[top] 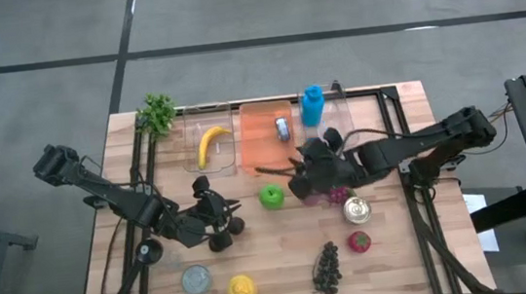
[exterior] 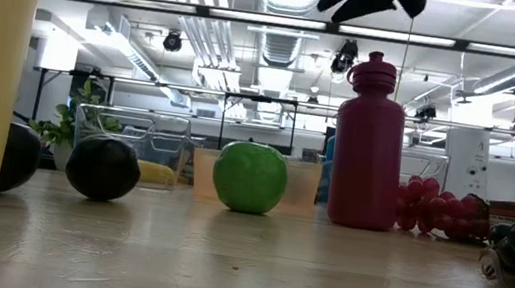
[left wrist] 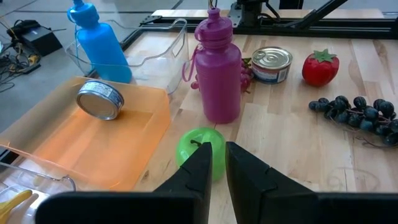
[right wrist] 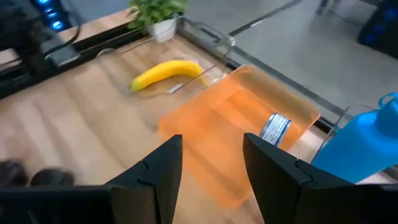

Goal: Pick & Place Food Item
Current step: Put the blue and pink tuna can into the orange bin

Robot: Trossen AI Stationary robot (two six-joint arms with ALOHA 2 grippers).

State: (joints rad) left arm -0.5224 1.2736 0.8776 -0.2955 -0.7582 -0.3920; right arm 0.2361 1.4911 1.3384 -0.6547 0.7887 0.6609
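High view: my right gripper point(top: 307, 170) hangs over the table's middle, empty, fingers apart.
I judge I'm between picks: the apple point(top: 271, 197) sits just beside me, near the orange bin point(top: 261, 128) holding a tin point(top: 283, 127). Next I move right, away from the apple; the magenta bottle point(left wrist: 217, 68) crowds one side. My left gripper point(top: 219, 213) waits nearby, fingers nearly together, empty.
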